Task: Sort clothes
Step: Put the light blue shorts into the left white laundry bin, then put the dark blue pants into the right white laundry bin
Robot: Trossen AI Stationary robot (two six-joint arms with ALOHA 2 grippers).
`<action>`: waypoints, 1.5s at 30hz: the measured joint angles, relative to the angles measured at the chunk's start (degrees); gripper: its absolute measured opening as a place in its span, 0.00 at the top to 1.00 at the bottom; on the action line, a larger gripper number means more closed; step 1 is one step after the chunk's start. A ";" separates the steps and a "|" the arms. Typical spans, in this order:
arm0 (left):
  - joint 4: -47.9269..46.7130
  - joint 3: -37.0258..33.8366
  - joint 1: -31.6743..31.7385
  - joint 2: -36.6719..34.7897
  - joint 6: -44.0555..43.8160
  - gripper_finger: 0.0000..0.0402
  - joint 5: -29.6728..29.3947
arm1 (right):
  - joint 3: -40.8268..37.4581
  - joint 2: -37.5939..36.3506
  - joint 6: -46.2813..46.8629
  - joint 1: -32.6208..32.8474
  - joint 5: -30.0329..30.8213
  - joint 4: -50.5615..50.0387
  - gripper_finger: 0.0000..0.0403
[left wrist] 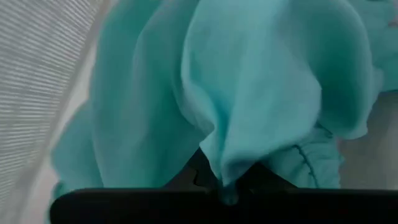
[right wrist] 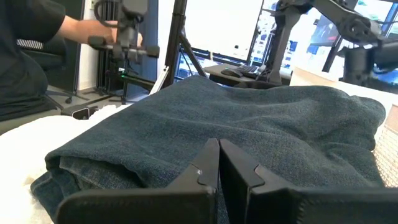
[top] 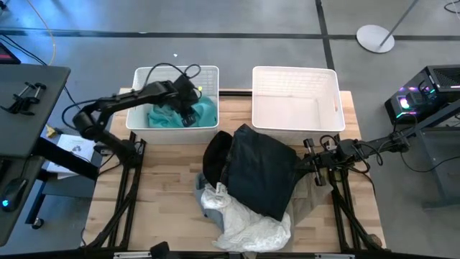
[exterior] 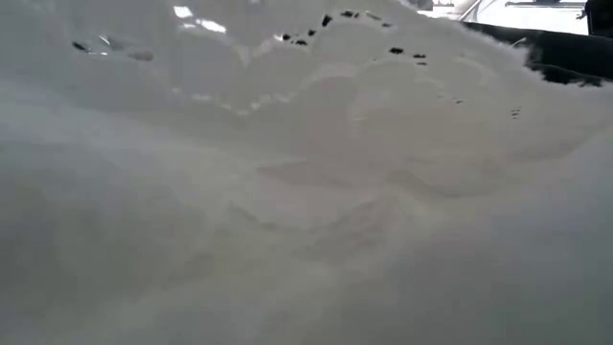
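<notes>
A teal garment [top: 207, 111] lies in the left white basket [top: 141, 75]. My left gripper [top: 188, 109] reaches into that basket and is shut on the teal garment [left wrist: 261, 93]. A pile lies on the table: a dark blue-grey garment [top: 259, 169] on top, a black one [top: 214, 160], a white one [top: 244, 223] and a beige one [top: 310, 194]. My right gripper [top: 305, 162] is shut at the pile's right edge, its fingertips [right wrist: 217, 149] just before the dark garment [right wrist: 249, 118]. White cloth [exterior: 306, 192] fills the low view. My left gripper pinches a gathered fold of the teal garment [left wrist: 227, 177] between its two fingers; the cloth bunches into the fingers and spreads out beyond them inside the basket. The gripper's own body hides the fingers. My right gripper: I cannot tell whether its shut tips touch the dark garment.
A second white basket [top: 295, 72] stands at the far right of the table. A person [right wrist: 31, 56] sits beyond the table's left side. Bare wood [top: 165, 187] shows left of the pile.
</notes>
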 joint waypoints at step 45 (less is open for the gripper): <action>17.64 -14.53 -31.04 -60.53 -17.07 0.84 -2.56 | 0.01 0.00 0.00 0.01 0.00 0.00 1.00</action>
